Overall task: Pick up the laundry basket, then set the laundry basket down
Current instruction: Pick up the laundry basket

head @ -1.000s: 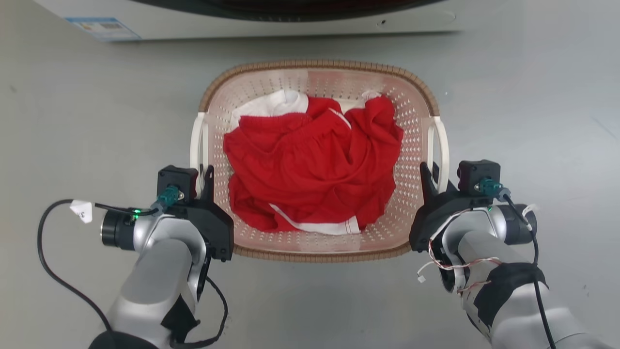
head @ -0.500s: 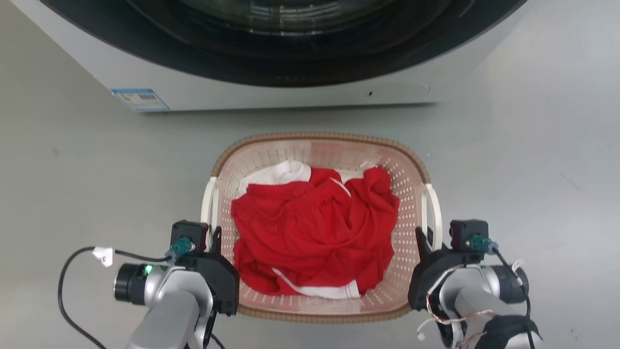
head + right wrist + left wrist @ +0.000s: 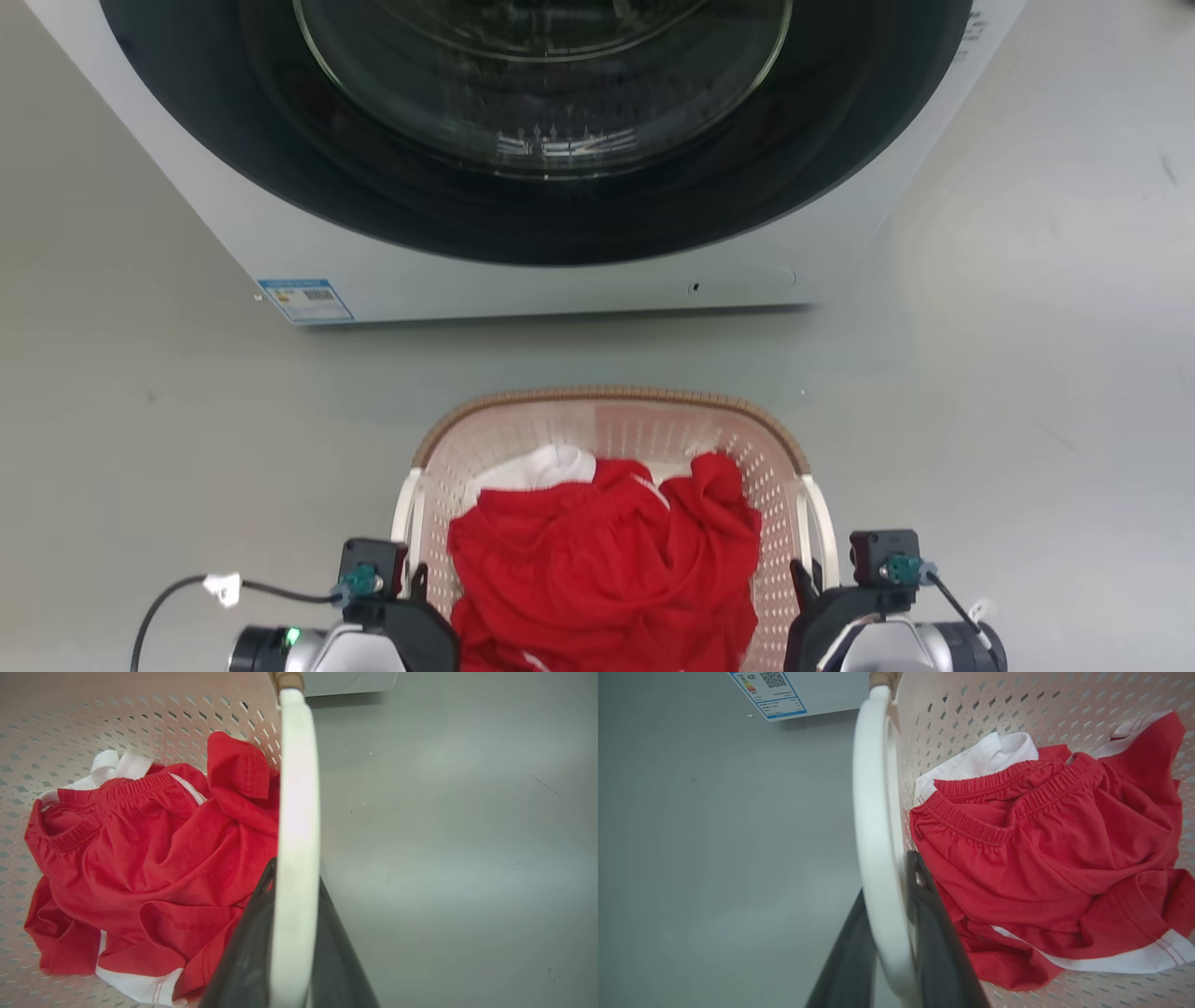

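Note:
The laundry basket point(image 3: 607, 399) is at the bottom middle of the head view, pale and perforated with a brown rim, holding red and white clothes point(image 3: 607, 560). My left gripper point(image 3: 415, 581) is shut on its white left handle point(image 3: 871, 812), which runs up between the two dark fingers point(image 3: 934, 933) in the left wrist view. My right gripper point(image 3: 801, 577) is shut on the white right handle point(image 3: 296, 788) in the same way, one finger point(image 3: 247, 952) inside the basket wall and one outside. Both arms are cut off by the bottom edge of the head view.
A white front-loading washer point(image 3: 822, 215) with a dark round glass door point(image 3: 541, 84) stands just beyond the basket, with a blue label point(image 3: 303, 299) low on its left. Grey floor point(image 3: 1027, 420) lies to both sides and between the washer and the basket.
The camera has moved: the whole head view has slid down, so the washer shows much more and the basket and grippers sit lower and smaller. Both grippers keep their hold on the handles.

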